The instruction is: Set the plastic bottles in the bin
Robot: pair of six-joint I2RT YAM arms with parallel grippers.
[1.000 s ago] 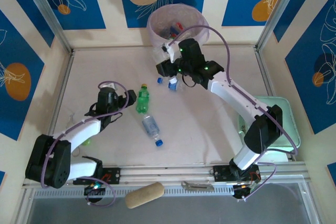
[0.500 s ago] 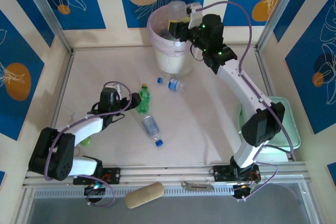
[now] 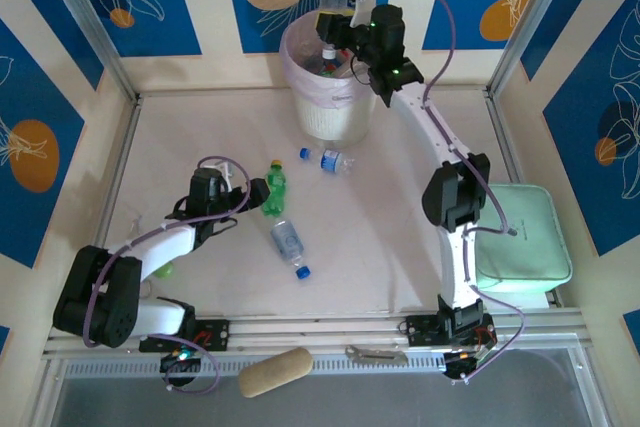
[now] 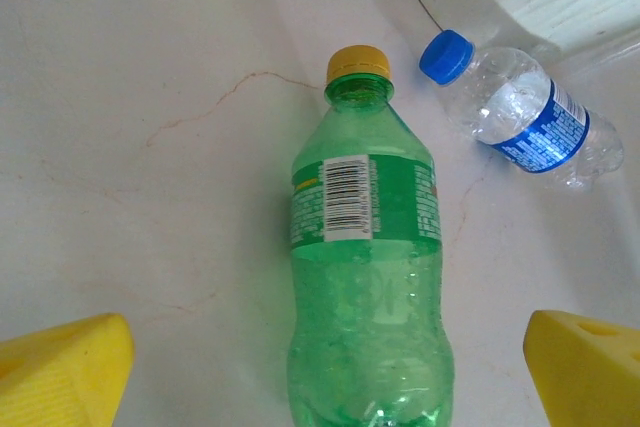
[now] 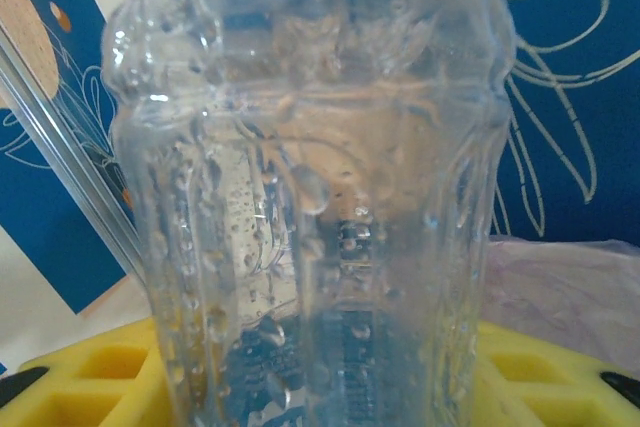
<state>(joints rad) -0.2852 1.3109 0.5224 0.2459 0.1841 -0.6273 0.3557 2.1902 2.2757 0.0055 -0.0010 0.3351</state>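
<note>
The right gripper [image 3: 335, 19] is clamped on a clear bottle [image 5: 310, 197] and holds it above the opening of the bin [image 3: 310, 97]. The bin stands at the middle of the table's [image 3: 400, 247] far edge, with other bottles inside. The left gripper [image 3: 238, 197] has its fingers spread wide, low over the table left of centre, and a green bottle [image 4: 365, 277] lies between them. A blue-capped bottle [image 4: 520, 112] lies just beyond it, near the bin's foot. A fourth bottle [image 3: 288, 244] lies nearer the table's near edge.

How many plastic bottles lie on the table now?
3: a green bottle left of centre, a clear bottle nearer the arm bases, a second clear bottle beside the bin. The left arm may hide more.
</note>
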